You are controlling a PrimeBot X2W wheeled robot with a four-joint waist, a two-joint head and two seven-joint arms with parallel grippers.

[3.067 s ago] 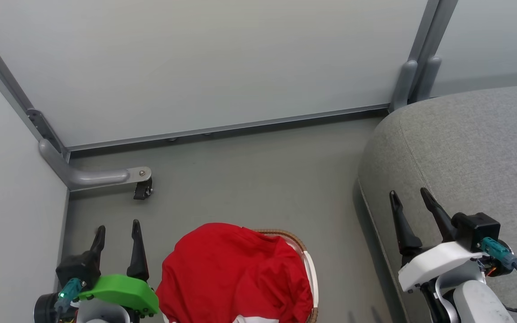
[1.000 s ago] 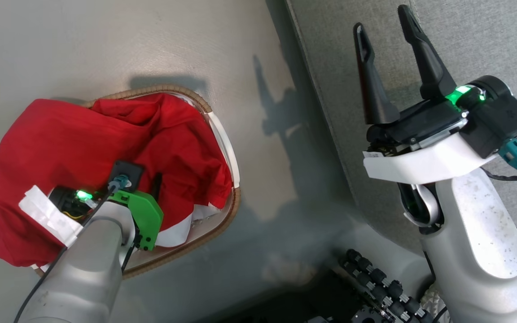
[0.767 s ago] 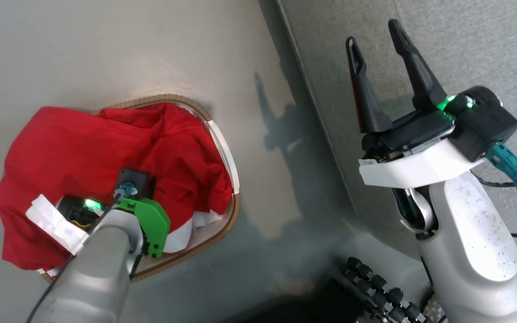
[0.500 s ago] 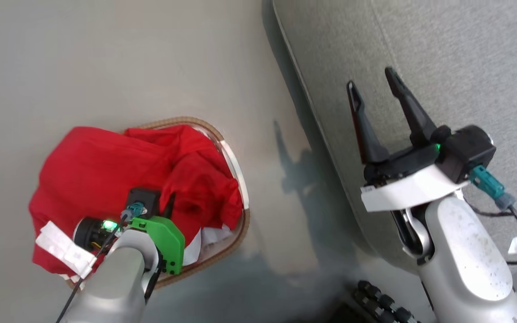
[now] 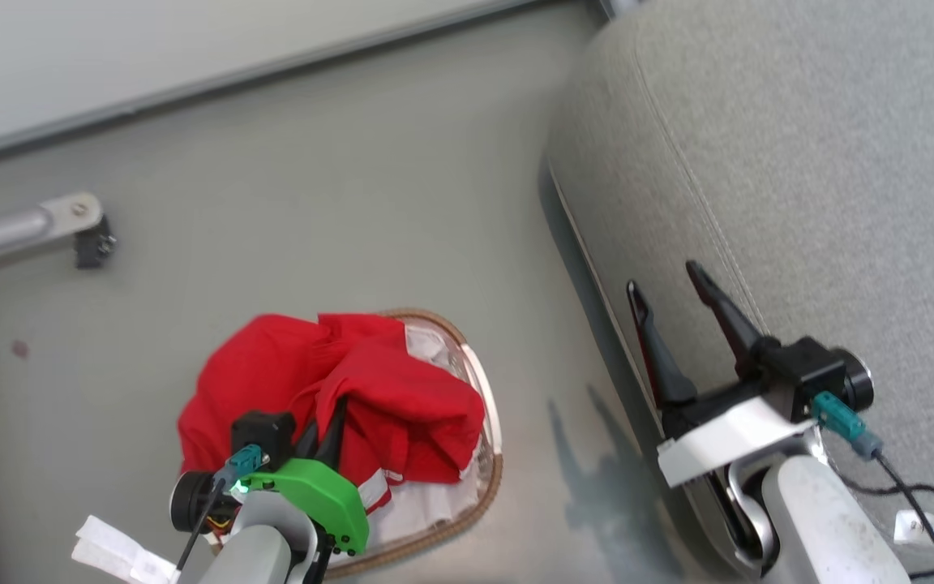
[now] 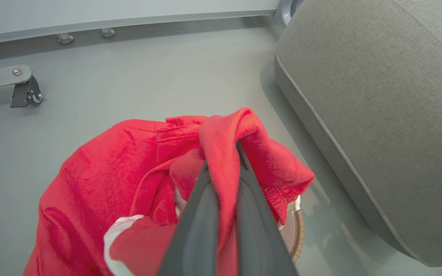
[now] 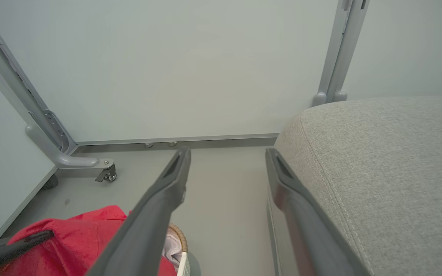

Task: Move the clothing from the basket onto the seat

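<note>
Left wrist view has the left gripper (image 6: 222,155) pinched tight on a fold of the clothing (image 6: 102,180), where a second ago its fingers stood spread in the pile. The fabric peaks up between them while the rest drapes over the basket (image 6: 299,237) on the floor (image 6: 148,76), beside the seat (image 6: 378,115). With the grasp made, lifting the garment across to the seat looks next; the right gripper (image 5: 663,276) hovers wide and empty at the seat's edge.
</note>
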